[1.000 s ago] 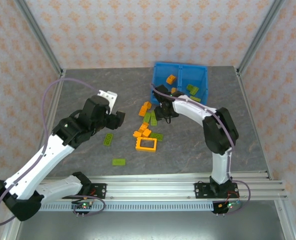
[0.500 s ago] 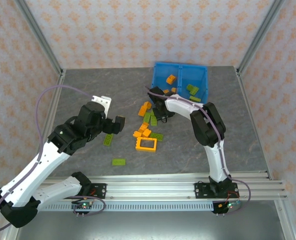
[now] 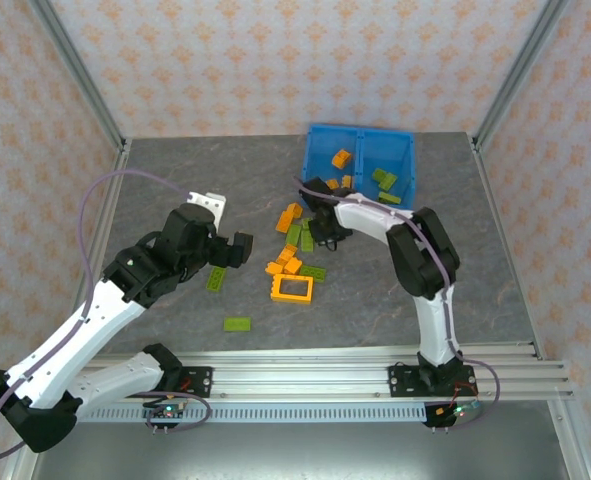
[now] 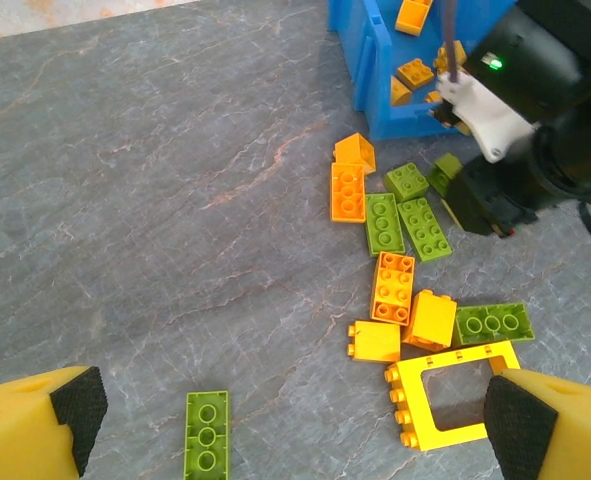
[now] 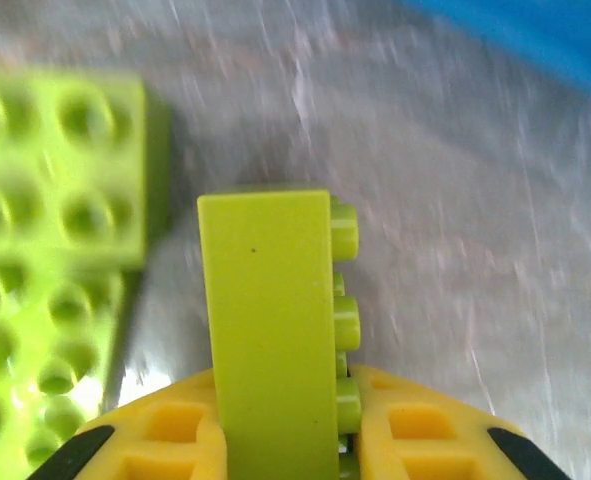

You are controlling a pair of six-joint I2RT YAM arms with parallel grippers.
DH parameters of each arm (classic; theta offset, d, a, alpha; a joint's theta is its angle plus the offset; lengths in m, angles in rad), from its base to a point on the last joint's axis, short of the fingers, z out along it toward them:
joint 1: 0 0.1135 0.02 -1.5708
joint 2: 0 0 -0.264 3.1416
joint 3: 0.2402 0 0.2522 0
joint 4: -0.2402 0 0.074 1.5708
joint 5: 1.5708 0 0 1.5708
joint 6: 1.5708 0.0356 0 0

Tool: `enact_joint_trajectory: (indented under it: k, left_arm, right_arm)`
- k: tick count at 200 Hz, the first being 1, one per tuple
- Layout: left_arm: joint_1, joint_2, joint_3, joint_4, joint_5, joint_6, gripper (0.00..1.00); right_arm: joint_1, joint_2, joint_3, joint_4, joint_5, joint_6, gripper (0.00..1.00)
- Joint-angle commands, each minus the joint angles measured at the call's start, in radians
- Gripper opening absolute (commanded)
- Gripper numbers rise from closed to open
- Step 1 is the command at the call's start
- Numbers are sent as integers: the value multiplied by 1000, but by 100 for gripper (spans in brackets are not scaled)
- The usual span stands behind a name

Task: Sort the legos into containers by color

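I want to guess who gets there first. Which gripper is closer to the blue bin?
Right. The right gripper, shut on a green brick, sits just in front of the blue bin. The left gripper is open, far off past the pile.

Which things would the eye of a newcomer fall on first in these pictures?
The bright blue bin at the far side of the table stands out first. Before it lies a scatter of orange and lime legos. In the right wrist view, a lime brick is clamped between the right arm's yellow jaws.
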Motion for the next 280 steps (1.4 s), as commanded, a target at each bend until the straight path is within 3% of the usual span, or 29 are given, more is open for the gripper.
enact_joint_trajectory:
  k: [1,49,83,108,150,208,243,280]
  left_arm:
    - [0,3,-4,60,-24,-6,100]
    - [0,53,11,92,17,-2,100]
    - [0,71,14,101,50,-18,100]
    - [0,61,14,88,53,-36,100]
    - [-1,21,-3,44,80,-106,100]
    - [-3,-3,-38,21,121,-210,100]
    - [-3,-1,-47,28,121,-231,100]
    - [-3,15,-52,46,127,-233,100]
  right_arm:
    - [0,-178,-101,14,-18,56,21]
    - [-5,-535,-244,39,96,93,21]
    - [-82,-601,-194,86,195,101,22]
    - [-174,-515,-104,99,206,105,22]
    - [-302,-241,109,60,172,133,21]
    - [-400,121,417,-24,-84,175,24]
    - [-404,190,500,-71,-58,188,30]
    - [-406,145,505,-88,-40,180,40]
